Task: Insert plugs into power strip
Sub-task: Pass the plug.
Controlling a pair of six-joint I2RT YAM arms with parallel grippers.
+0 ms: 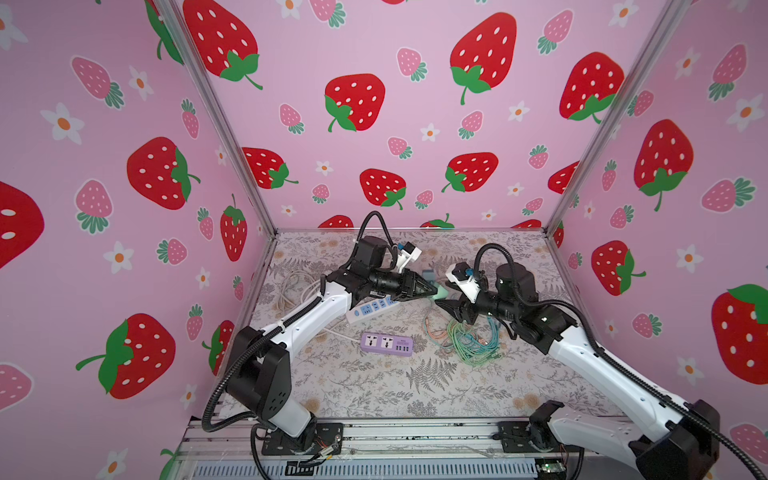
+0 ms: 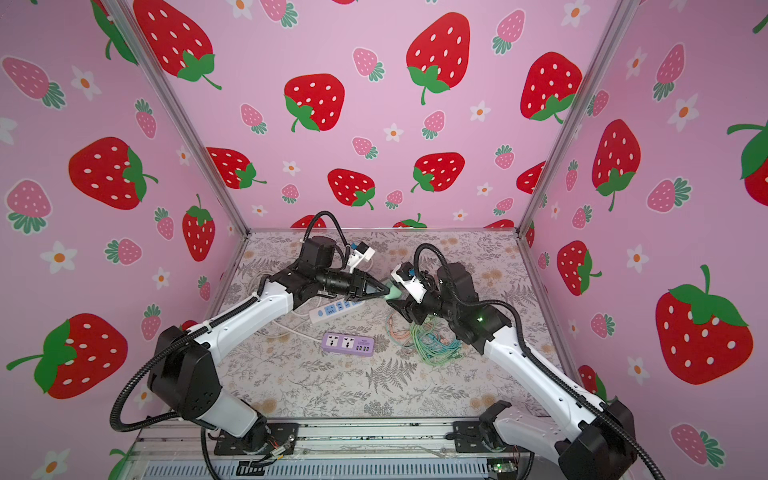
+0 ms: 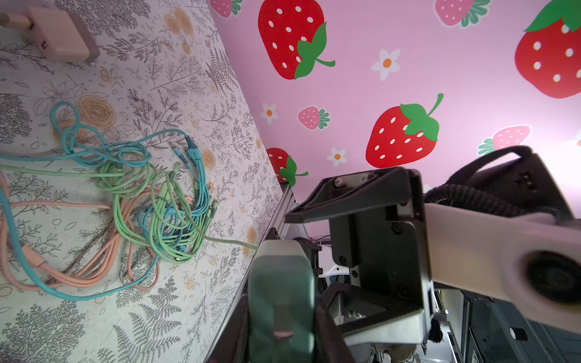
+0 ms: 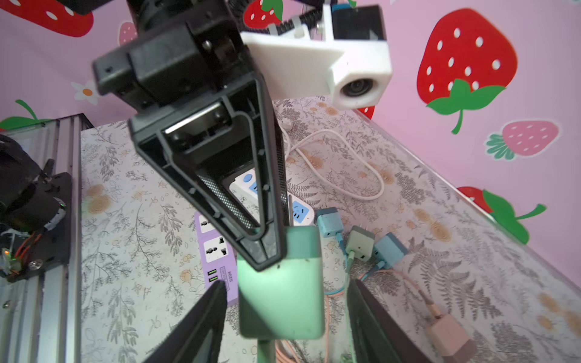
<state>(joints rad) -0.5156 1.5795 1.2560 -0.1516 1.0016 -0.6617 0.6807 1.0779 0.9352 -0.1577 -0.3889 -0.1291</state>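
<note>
The mint plug [image 4: 279, 301] is held just beyond one end of the white power strip [image 1: 372, 309], pinched by the left pincer [image 1: 434, 290]. The right pincer [image 4: 286, 283] straddles it, jaws wide, not touching. The strip's length runs back under the left arm [image 1: 316, 307], likely the inserting one.

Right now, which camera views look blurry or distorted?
Both top views: wide lens bows the walls, table sharp; left wrist view: the mint plug near the lens is soft, cable tangle crisp; right wrist view: mint plug and the right gripper's fingers blurred.
</note>
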